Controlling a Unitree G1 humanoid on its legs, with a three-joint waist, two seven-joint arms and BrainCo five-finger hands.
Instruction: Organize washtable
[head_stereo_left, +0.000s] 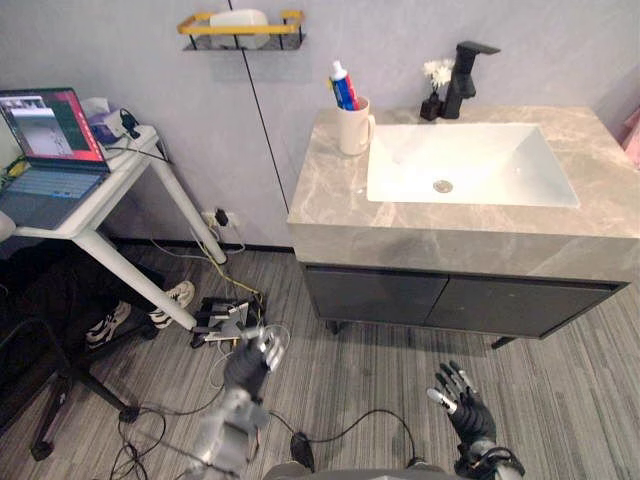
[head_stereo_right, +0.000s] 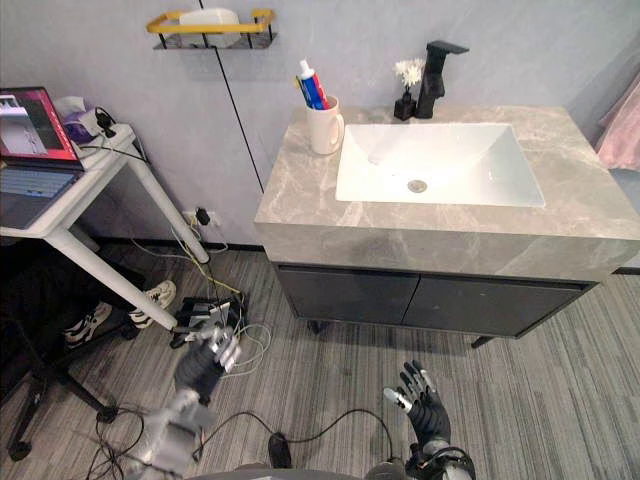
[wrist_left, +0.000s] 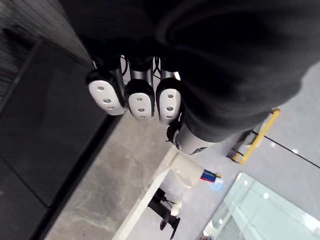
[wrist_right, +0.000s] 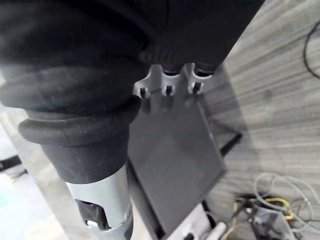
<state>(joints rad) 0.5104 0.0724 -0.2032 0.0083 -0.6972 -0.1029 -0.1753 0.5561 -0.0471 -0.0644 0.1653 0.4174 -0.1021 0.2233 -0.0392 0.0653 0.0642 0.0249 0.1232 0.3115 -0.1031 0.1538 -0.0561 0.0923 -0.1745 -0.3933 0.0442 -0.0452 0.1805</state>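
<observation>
Cup with its toothpaste tube stands upright on the back left corner of the washtable, just beside the basin. We see both hands in front of the washtable, at about the height of its top: left hand relaxed and empty, right hand spread and empty. We judge the left nearer; the cup lies ahead and slightly right of it.

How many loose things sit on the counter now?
2: a cup with a toothpaste tube at the back left corner, and a small flower vase beside the tap. The cup may hold more.
</observation>
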